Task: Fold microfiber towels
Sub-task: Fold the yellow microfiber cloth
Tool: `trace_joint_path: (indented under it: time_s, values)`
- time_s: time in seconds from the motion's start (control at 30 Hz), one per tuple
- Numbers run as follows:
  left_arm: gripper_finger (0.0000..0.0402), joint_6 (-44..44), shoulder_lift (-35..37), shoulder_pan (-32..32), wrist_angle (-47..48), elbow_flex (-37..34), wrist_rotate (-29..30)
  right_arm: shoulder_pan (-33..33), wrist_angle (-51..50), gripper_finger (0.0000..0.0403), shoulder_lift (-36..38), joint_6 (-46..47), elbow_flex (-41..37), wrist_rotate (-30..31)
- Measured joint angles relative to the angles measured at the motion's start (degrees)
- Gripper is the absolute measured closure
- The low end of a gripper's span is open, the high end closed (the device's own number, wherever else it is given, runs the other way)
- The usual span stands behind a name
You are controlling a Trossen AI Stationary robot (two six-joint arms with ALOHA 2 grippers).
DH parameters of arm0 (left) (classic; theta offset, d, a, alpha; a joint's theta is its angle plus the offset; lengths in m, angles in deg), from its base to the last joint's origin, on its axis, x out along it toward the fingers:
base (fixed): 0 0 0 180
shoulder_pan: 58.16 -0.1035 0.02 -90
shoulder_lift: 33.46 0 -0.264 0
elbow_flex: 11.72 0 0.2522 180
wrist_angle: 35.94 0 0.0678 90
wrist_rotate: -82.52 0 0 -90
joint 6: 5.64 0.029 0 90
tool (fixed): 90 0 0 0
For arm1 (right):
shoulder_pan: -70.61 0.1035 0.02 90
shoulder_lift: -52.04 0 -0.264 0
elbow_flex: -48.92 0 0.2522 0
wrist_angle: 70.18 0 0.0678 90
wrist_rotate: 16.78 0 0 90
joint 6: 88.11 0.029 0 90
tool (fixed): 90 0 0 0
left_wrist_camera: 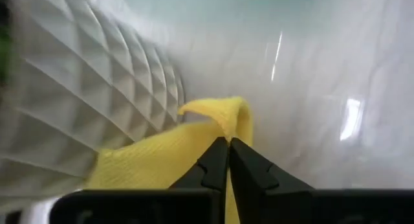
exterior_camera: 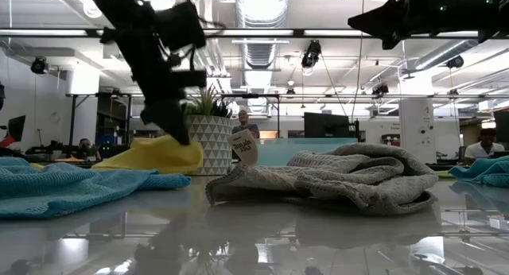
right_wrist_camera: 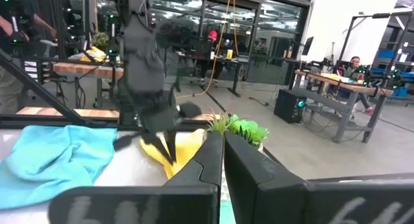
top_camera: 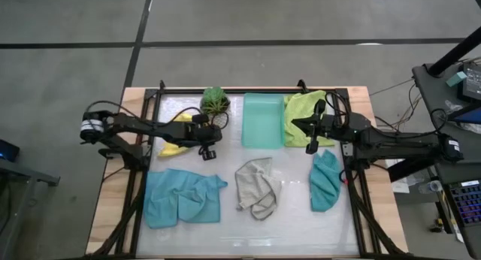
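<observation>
Left gripper point(left_wrist_camera: 228, 146) pinched shut on yellow towel point(left_wrist_camera: 168, 159) corner, beside plant pot point(left_wrist_camera: 84, 101); towel trailing back toward left arm. Right gripper point(top_camera: 312, 147) closed, empty, raised above table, well apart.

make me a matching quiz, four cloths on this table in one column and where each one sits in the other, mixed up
Cloths:
1. yellow cloth
2. lime green cloth
3. grey cloth
4. light blue cloth

Places:
A. middle of the table's front half
B. beside the potted plant, pinched by the left gripper
C. front left part of the table
D. right of the mint tray, under the right arm

Pairs: 1-B, 2-D, 3-A, 4-C
</observation>
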Motion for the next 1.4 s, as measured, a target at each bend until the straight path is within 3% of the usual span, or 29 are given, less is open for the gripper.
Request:
trace_joint_path:
  time_s: [0.3, 0.5, 0.6, 0.77, 0.93, 1.2, 1.4]
  values:
    - [0.0401, 1.14, 13.89, 5.29, -1.79, 0.17, -1.6, 0.0, 0.07, 0.0384, -4.98, 1.6, 0.91, 0.0]
    - [0.0401, 3.84, 19.33, 8.04, -10.98, -0.07, -1.64, 0.01, 0.87, 0.0332, -13.04, 3.02, 5.49, -0.11]
    - [0.0402, 4.26, 20.62, 8.27, -14.61, -0.07, -1.59, 0.02, 2.26, 0.0302, -17.38, 3.1, 7.86, -3.02]
    - [0.0402, 4.2, 20.51, 8.17, -20.63, -0.28, -1.16, 0.15, 6.41, 0.0264, -25.15, 4.97, 10.96, -9.07]
    - [0.0402, 4.14, 18.23, 8.19, -24.93, -0.28, -1.09, 0.26, 12.11, 0.0247, -33.22, 6.63, 13.34, -9.46]
    - [0.0402, 4.01, 12.64, 8.15, -30.6, -0.33, -0.68, 1.52, 24.67, 0.0247, -43.58, 10.44, 16.42, -13.08]
    - [0.0402, 3.68, 10.09, 8.15, -32.89, -0.33, -0.51, 2.69, 26.14, 0.0261, -47.67, 12.49, 19.23, -13.57]
